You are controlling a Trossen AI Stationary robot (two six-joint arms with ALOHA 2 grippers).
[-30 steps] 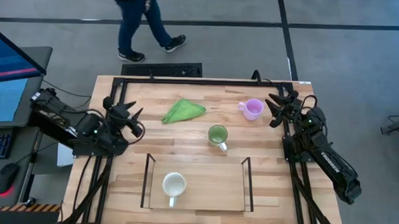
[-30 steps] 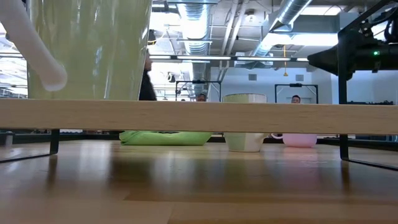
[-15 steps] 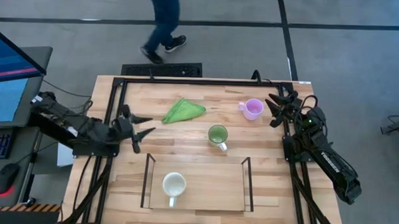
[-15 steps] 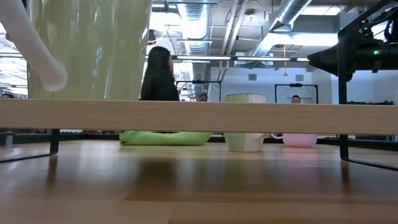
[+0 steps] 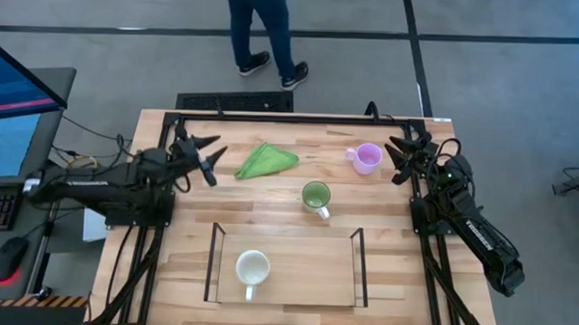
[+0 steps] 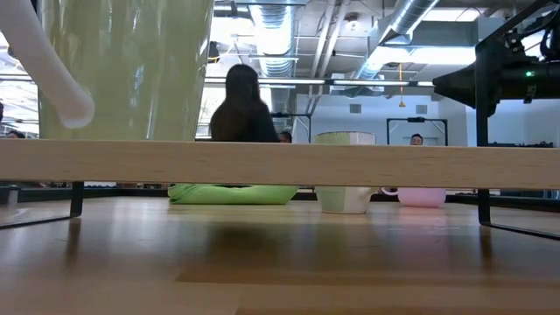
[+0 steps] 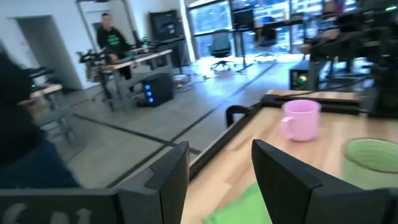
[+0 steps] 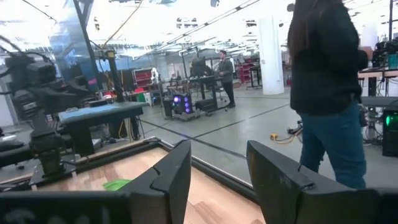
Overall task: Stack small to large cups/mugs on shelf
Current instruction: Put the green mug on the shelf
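Nearest to me is the shelf (image 5: 356,244), a low rack with a light wooden top and thin black side frames, standing at the near edge of the table (image 5: 269,205). The white mug (image 5: 252,269) stands upright on its left half, handle toward me; in the low view it fills the upper left corner, seen above the edge of the wooden top.

Beyond the shelf, just past its right half, the green mug (image 5: 316,196) stands upright on the bare wood. It is well apart from both grippers, roughly midway between them.

Farther back on the left, my left gripper (image 5: 205,154) hovers over the table's far left part, fingers (image 7: 169,174) spread and holding nothing. A crumpled green cloth (image 5: 265,161) lies just to its right, near but not touching.

On the far right, the light purple mug (image 5: 367,157) stands upright, handle to the left. My right gripper (image 5: 399,157) waits just beside it on the right, fingers (image 8: 168,171) parted and empty; I see a narrow gap between them and the mug.

Past the far edge of the table, a person (image 5: 263,31) in dark trousers is on the grey floor.
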